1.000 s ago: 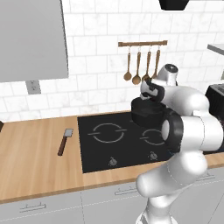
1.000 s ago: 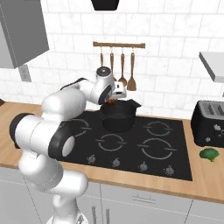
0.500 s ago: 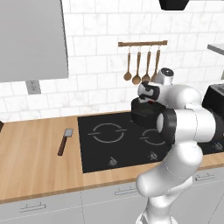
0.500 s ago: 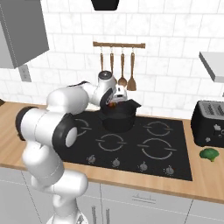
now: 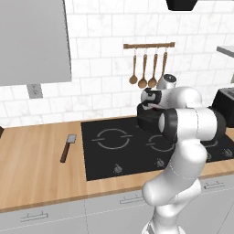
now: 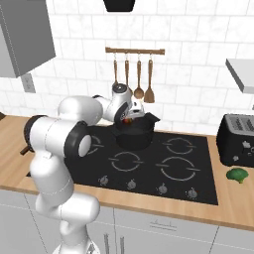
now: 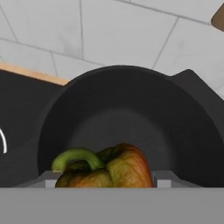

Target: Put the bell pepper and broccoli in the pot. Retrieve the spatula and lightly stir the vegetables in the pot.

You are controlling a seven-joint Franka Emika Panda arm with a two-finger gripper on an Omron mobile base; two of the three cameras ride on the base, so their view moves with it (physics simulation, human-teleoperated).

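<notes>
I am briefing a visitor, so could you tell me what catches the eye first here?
The gripper holds the bell pepper over the black pot on the hob's back burner. The broccoli lies on the counter by the toaster, and the spatula lies left of the hob.

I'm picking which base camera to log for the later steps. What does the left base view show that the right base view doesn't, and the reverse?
Left base view alone: the whole spatula lying flat on the wooden counter, left of the hob.

Right base view alone: the broccoli on the counter in front of the toaster, and the bell pepper at the gripper above the pot.

Both: the pot on a back burner, the arm reaching over it, the black hob and the wooden utensils hanging on the wall rail.
</notes>
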